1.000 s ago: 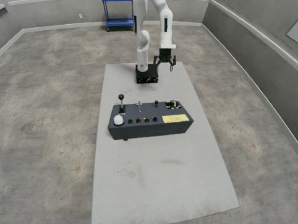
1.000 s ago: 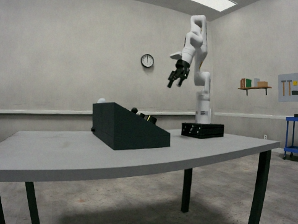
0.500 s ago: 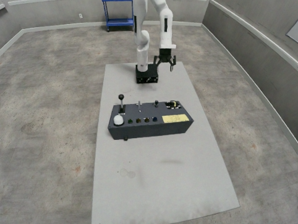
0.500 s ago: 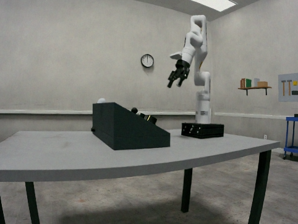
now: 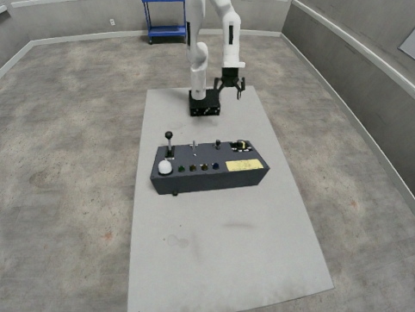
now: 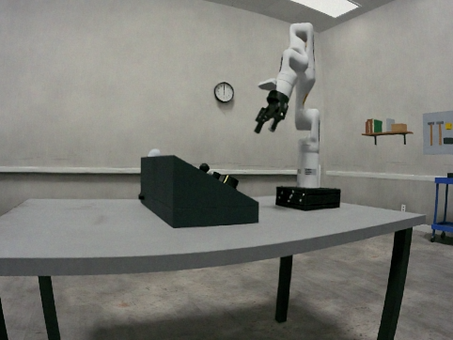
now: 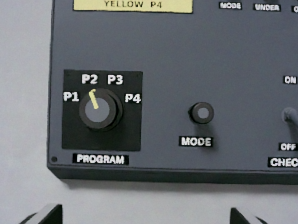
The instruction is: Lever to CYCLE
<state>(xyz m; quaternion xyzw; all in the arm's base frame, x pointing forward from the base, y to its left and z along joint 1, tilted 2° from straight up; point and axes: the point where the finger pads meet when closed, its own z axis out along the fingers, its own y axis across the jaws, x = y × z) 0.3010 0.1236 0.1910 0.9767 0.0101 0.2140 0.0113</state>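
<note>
The dark console [image 5: 208, 168] lies across the middle of the grey table. Its lever [image 5: 170, 142], a thin stem with a black ball knob, stands at the console's left end. My gripper [image 5: 230, 88] is open and empty. It hangs high in the air behind the console's right end, well away from the lever; it also shows in the side view [image 6: 268, 117]. The wrist view looks down on the PROGRAM knob [image 7: 100, 110], which points at P2, and on the MODE control [image 7: 202, 113]. My two fingertips show at the bottom edge. The lever is outside the wrist view.
On the panel sit a white dome button [image 5: 164, 167], a row of small coloured lamps [image 5: 198, 167], a yellow label [image 5: 244, 165] and the silver CHECK toggle [image 7: 290, 117]. The arm's black base [image 5: 205, 103] stands behind the console.
</note>
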